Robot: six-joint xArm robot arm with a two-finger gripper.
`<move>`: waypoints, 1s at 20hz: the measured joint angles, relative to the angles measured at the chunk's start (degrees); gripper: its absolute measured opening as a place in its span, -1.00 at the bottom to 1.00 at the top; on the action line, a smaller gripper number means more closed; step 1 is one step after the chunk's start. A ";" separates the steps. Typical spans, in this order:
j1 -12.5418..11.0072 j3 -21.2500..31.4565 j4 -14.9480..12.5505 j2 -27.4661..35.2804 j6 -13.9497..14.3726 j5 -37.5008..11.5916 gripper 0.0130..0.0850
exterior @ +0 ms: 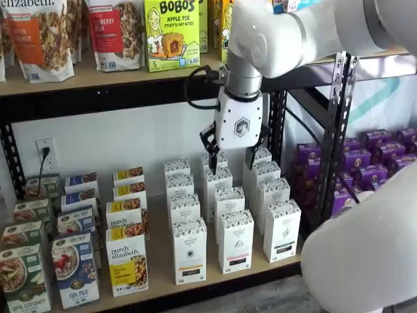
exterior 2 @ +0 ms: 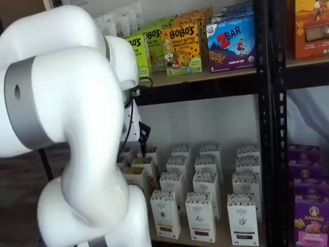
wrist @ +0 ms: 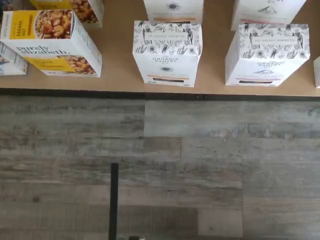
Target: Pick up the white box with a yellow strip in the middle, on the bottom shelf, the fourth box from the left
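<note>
The white box (wrist: 167,52) with the yellow-orange strip low on its front stands at the front of the bottom shelf (wrist: 117,75), just right of a "purely elizabeth" box (wrist: 50,42). It shows in both shelf views (exterior: 189,251) (exterior 2: 165,213), heading a row of alike white cartons. My gripper (exterior: 230,154) hangs above and behind it, over the rear white cartons. Its two black fingers (exterior: 210,147) stand open with a plain gap and nothing between them. In a shelf view the big white arm (exterior 2: 67,128) hides most of the gripper.
White cartons with black strips (exterior: 236,241) (exterior: 282,229) stand right of the target. Blue and green boxes (exterior: 75,270) fill the shelf's left. Purple boxes (exterior: 378,163) sit beyond a black upright (exterior: 339,130). An upper shelf holds Bobo's boxes (exterior: 171,32). Wood-look floor (wrist: 200,165) lies before the black rail (wrist: 150,94).
</note>
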 joint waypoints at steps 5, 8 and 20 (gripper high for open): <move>0.28 0.51 -0.32 2.27 0.50 -2.22 1.00; 0.13 1.26 -0.98 3.63 0.77 -4.93 1.00; -1.02 2.60 -0.12 10.75 -0.88 -12.95 1.00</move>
